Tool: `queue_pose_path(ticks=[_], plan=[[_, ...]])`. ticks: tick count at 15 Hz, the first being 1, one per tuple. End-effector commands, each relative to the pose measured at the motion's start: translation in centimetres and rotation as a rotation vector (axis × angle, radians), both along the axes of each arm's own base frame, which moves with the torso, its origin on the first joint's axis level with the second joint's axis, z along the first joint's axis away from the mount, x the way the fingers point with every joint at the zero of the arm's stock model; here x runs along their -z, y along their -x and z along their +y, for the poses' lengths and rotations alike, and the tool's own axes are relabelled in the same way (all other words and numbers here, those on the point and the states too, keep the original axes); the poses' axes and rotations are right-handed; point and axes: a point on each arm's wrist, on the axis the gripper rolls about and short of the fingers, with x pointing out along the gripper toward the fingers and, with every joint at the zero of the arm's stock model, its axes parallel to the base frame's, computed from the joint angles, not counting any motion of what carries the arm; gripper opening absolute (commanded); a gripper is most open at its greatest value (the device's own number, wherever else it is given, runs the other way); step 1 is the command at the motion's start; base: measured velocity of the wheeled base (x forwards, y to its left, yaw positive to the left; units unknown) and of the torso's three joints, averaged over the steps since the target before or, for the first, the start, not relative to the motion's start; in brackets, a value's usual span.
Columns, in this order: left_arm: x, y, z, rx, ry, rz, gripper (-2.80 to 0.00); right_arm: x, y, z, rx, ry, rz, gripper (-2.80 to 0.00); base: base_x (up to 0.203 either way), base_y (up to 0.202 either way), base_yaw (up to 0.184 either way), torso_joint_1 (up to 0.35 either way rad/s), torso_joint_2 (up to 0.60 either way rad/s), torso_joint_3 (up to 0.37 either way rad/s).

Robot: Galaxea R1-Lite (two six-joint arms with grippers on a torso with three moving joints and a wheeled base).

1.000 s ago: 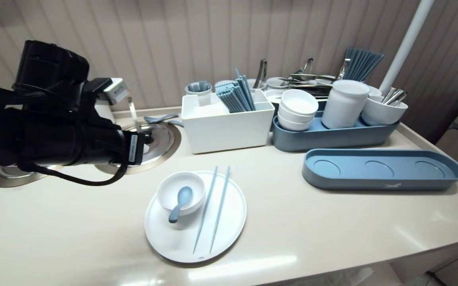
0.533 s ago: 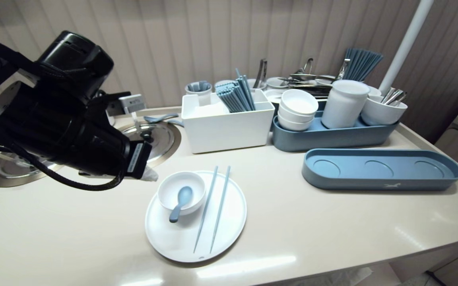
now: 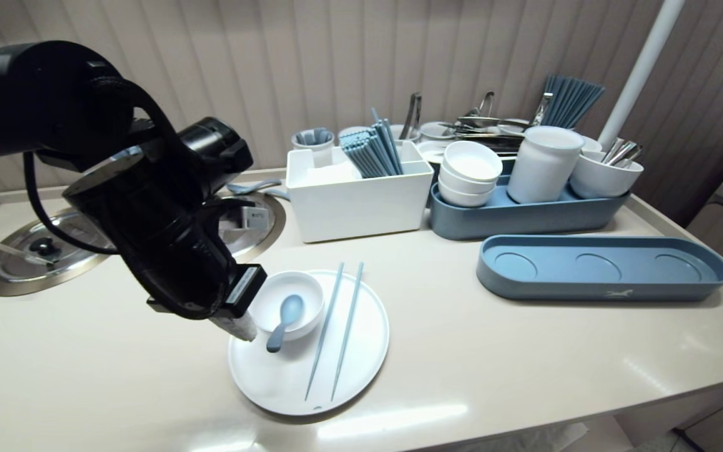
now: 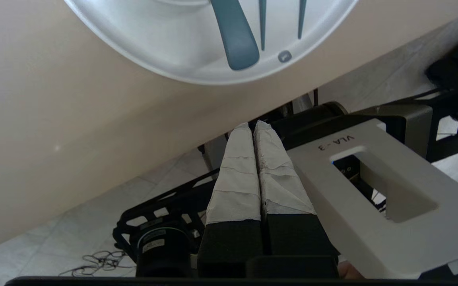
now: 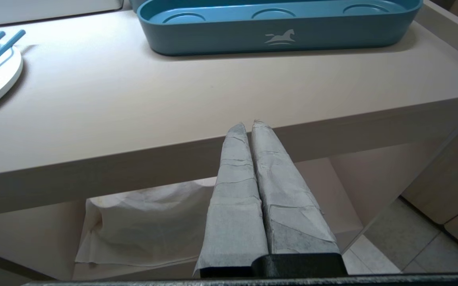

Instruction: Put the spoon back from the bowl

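A white plate (image 3: pixel 361 351) lies near the counter's front edge. On it stands a small white bowl (image 3: pixel 273 301) with a blue spoon (image 3: pixel 283 320) in it, and a pair of blue chopsticks (image 3: pixel 336 333) lies beside the bowl. My left gripper (image 3: pixel 242 331) hangs over the plate's left rim, next to the bowl, shut with nothing in it. In the left wrist view the plate (image 4: pixel 165 51) and the spoon's handle (image 4: pixel 235 43) show beyond the taped tips of the left gripper (image 4: pixel 253 125). My right gripper (image 5: pixel 249 124) is parked below the counter's front edge, shut and empty.
An empty blue tray (image 3: pixel 600 270) lies at the right. Behind it a second blue tray (image 3: pixel 524 216) holds white bowls and cups. A white box (image 3: pixel 361 201) holds blue chopsticks. Two round metal lids (image 3: pixel 255 226) are set into the counter at the left.
My left arm has swung from over the metal lids down and to the right, and its shut gripper has come to the plate's left rim. The dishes have not moved.
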Motion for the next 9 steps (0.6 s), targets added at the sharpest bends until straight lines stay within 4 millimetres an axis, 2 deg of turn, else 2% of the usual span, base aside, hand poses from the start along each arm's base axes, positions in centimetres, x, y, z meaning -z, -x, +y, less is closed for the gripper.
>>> queue_pose_path(ticks=[1, 3, 5, 6, 7, 9], plan=[[1.48, -1.75, -1.49, 0.01, -0.018, 0.041, -2.8, 0.01, -0.01, 0.0, 0.0, 0.0, 0.001, -2.8, 0.0, 0.0, 0.0, 0.0, 0.0, 0.0], [1.95, -2.44, -2.22, 0.017, -0.023, 0.051, -2.8, -0.02, 0.01, 0.0, 0.0, 0.0, -0.001, -2.8, 0.0, 0.0, 0.0, 0.0, 0.0, 0.0], [1.74, -2.6, -2.06, 0.011, -0.013, 0.041, -2.8, -0.01, 0.0, 0.0, 0.0, 0.0, 0.0, -2.8, 0.0, 0.0, 0.0, 0.0, 0.0, 0.0], [1.63, -2.65, -1.78, 0.007, 0.01, 0.051, -1.08, 0.0, -0.01, 0.0, 0.0, 0.0, 0.001, -2.8, 0.0, 0.0, 0.0, 0.0, 0.0, 0.0], [1.66, -2.69, -1.64, 0.005, 0.024, 0.062, 0.0, -0.01, 0.0, 0.0, 0.0, 0.0, 0.0, -2.8, 0.0, 0.0, 0.0, 0.0, 0.0, 0.0], [1.66, -2.71, -1.59, 0.004, 0.026, 0.066, 0.0, -0.01, -0.01, 0.0, 0.0, 0.0, 0.001, -2.8, 0.0, 0.0, 0.0, 0.0, 0.0, 0.0]])
